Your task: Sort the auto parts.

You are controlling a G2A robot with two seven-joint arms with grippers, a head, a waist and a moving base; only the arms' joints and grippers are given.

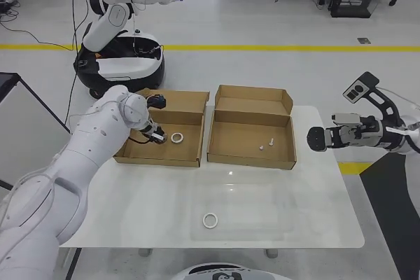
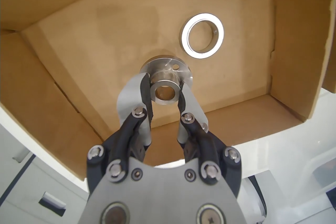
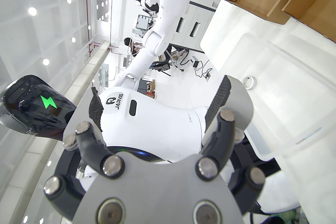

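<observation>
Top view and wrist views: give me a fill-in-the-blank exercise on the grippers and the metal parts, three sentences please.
The left gripper is ____ on the flanged silver metal bushing.
On the floor of the brown cardboard box, beside the bushing, lies ____ flat silver metal ring.
The right gripper, out by the edge of the white table, is ____ and empty.
Missing words: shut; one; open.

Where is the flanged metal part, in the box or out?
In: the flanged part is inside the left box, its neck gripped by the left jaws.
</observation>
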